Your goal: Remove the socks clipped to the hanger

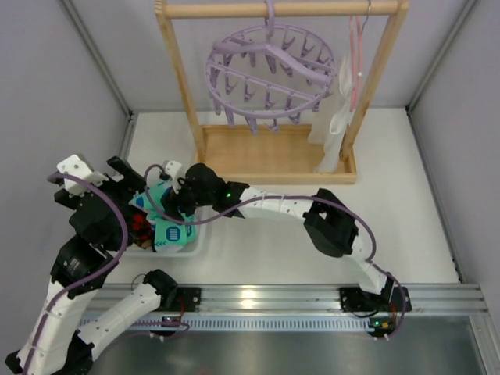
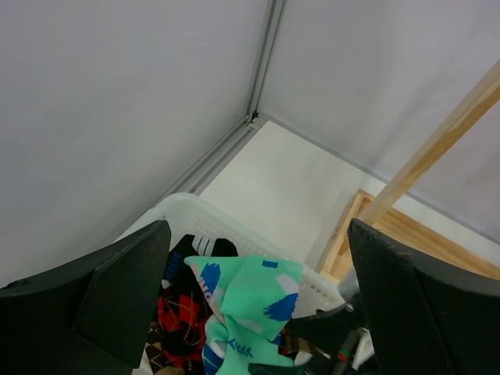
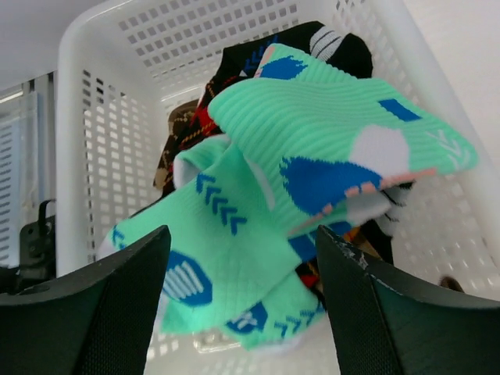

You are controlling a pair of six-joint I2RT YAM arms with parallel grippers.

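Right gripper (image 3: 242,234): your fingers stand wide apart, nothing pinched between them. It hangs directly over the white basket (image 3: 117,117), pointing down into it.

Below those fingers lie two mint-green socks (image 3: 312,133) with blue and white patches, draped on top of the pile. One lies across the far right of the basket and the other slopes down towards the near left wall. Whether the fingertips touch the fabric, you cannot tell from the wrist view.

Under the mint pair, a black sock (image 3: 336,47) with white marks shows at the far edge. A red-and-black patterned sock (image 2: 176,312) shows deeper down, against the left wall.

Left gripper (image 2: 258,230): also spread wide, holding nothing. It is held high above the left side of the basket, looking across the rim towards the far corner of the enclosure.

The basket stands on the table (image 1: 258,242) at the near left. Your left arm is on one side of it, and your right arm reaches across from the right.

The lilac hanger (image 1: 269,74) is well apart from both grippers, at the far centre. Its hook is over the top bar of the wooden frame (image 1: 176,78), the ring is tilted and the pegs dangle.

To its right on the same bar hang a thin pink hanger (image 1: 357,55) and a limp white cloth (image 1: 332,125).
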